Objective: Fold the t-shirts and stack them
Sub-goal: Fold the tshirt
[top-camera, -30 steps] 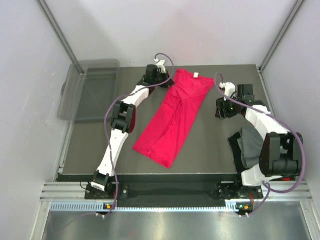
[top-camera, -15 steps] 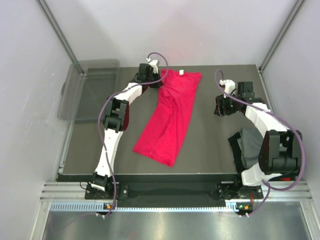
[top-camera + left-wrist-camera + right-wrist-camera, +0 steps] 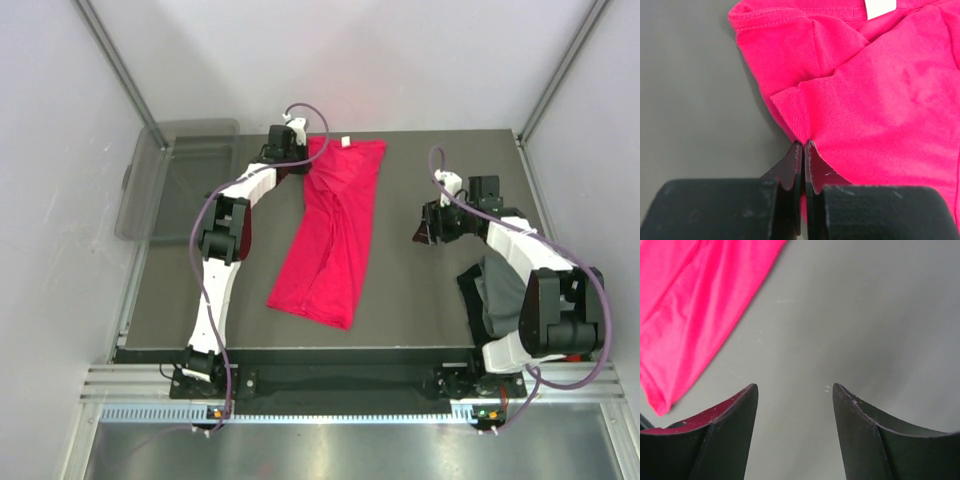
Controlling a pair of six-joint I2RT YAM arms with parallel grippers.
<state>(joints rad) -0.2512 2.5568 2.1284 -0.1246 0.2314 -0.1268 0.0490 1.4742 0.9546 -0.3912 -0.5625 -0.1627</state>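
Observation:
The red t-shirt (image 3: 330, 230) lies as a long folded strip running from the table's back middle toward the front. Its white tag (image 3: 345, 141) is at the far end. My left gripper (image 3: 298, 166) is at the shirt's far left edge. In the left wrist view it (image 3: 804, 145) is shut on a fold of the red cloth (image 3: 880, 100). My right gripper (image 3: 422, 228) is open and empty over bare table, right of the shirt. The right wrist view shows its jaws (image 3: 795, 387) wide apart, with the red shirt (image 3: 695, 305) at the upper left. A dark grey t-shirt (image 3: 492, 290) lies under the right arm.
A clear plastic bin (image 3: 185, 185) stands on the table's left back corner. The dark table (image 3: 420, 310) has metal frame posts at its back corners and white walls around it.
My left gripper has pulled the shirt's far end to the left, so the strip lies straighter. My right gripper has moved left and nearer, staying open.

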